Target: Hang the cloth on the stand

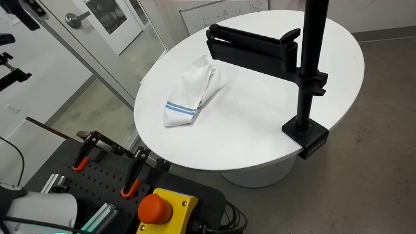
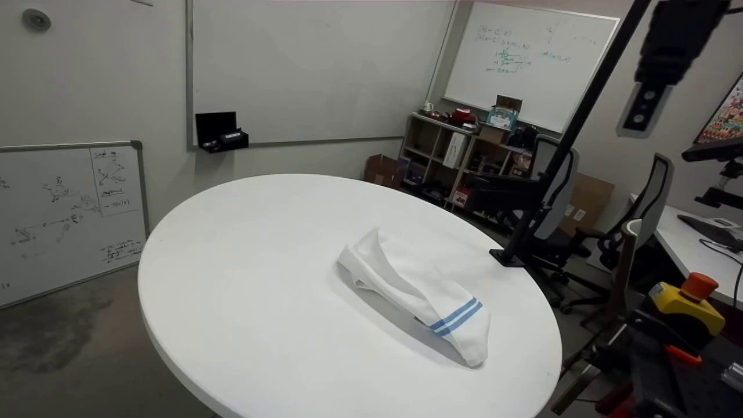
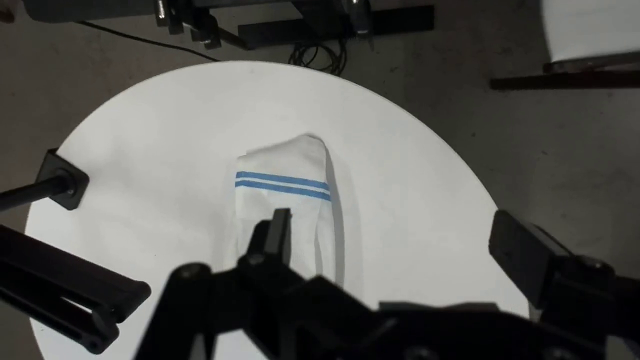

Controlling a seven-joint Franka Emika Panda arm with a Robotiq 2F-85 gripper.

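Note:
The cloth, a white towel with two blue stripes near one end, lies loosely folded on the round white table; it shows in both exterior views [image 1: 188, 86] [image 2: 418, 281] and in the wrist view [image 3: 285, 162]. The black stand is fixed at the table's edge, its horizontal arm reaching over the table at post height, in both exterior views [image 1: 250, 48] [image 2: 502, 191] and at the left of the wrist view [image 3: 75, 275]. My gripper [image 3: 395, 237] is open and empty, above the table. Its left finger overlaps the cloth in the wrist view. One finger [image 2: 644, 110] shows at the top right of an exterior view.
The round table [image 1: 234, 143] carries cloth and stand. A dark cart with clamps [image 1: 135, 172] and a yellow box with a red button [image 1: 172, 208] stands beside it. A door [image 1: 94, 42], whiteboards [image 2: 319, 69], chairs and shelves [image 2: 453, 157] surround the table.

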